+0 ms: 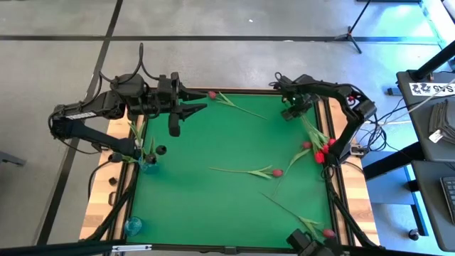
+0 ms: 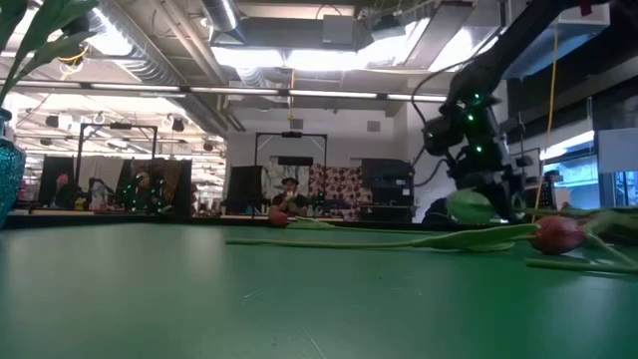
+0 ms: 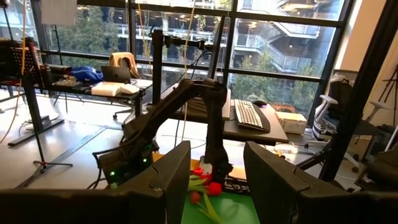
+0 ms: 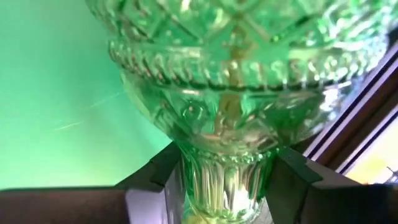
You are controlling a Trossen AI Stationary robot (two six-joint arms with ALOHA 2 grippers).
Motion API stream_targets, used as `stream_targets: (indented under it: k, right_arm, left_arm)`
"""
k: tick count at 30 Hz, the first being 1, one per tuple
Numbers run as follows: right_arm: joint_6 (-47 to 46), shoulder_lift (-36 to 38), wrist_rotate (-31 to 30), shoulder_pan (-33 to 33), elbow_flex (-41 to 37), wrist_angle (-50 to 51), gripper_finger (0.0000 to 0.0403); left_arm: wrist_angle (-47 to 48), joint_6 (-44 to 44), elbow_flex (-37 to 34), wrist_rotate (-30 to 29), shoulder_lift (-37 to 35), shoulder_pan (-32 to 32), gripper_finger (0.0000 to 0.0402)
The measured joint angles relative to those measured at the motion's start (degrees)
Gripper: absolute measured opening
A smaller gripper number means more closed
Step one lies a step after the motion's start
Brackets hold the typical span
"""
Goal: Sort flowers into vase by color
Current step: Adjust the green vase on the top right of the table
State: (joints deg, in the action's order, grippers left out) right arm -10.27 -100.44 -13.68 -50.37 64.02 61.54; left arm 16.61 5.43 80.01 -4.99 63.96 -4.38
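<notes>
My right gripper [image 1: 294, 114] is near the table's far right corner, shut on a clear cut-glass vase [image 4: 224, 93]. The vase also shows in the low view [image 2: 474, 206], low over the table. Red tulips [image 1: 323, 151] on green stems slant from this gripper toward the right edge. My left gripper [image 1: 190, 109] hovers open and empty by the far edge, left of centre. Its fingers [image 3: 177, 180] point toward the right arm. Loose red tulips lie flat on the green mat: one at the far edge [image 1: 213, 94], one at centre [image 1: 276, 172], one near the near right corner [image 1: 327, 232]. My right gripper pinches the vase by its narrow fluted neck [image 4: 224, 177], one finger [image 4: 155, 177] on each side, just under the bulging bowl. The wrist view does not show whether the vase's foot touches the table.
A blue vase [image 1: 149, 166] with leafy stems and a dark head stands at the mat's left edge and shows in the low view [image 2: 8, 179]. A second blue vase [image 1: 133, 226] stands near the near left corner. A raised frame [image 1: 242, 91] borders the mat.
</notes>
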Motion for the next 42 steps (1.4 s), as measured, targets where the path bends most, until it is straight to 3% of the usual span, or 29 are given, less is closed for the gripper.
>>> stream_targets:
  k: [8,16,25,35,42]
  right_arm:
    - [2.6,0.0,0.1,6.0,2.6,4.6,0.0161]
    - [2.4,0.1,4.0,12.3,-3.3,6.0,0.0162]
    - [10.4,0.2,3.5,21.0,-6.0,4.3,0.0166]
    - [18.0,0.2,4.7,25.4,-6.1,1.1,0.0256]
    - [17.6,1.0,7.6,25.7,-6.0,2.5,0.0311]
  left_arm:
    - [0.0,0.1,0.0,0.1,0.0,0.0,0.0147]
    - [0.0,0.5,0.0,0.2,0.0,1.7,0.0147]
    - [-0.2,1.3,0.0,-0.3,0.1,2.2,0.0147]
    - [2.4,7.3,0.0,-0.3,6.2,2.1,0.0147]
    - [6.9,12.5,0.0,0.1,8.1,-0.2,0.0147]
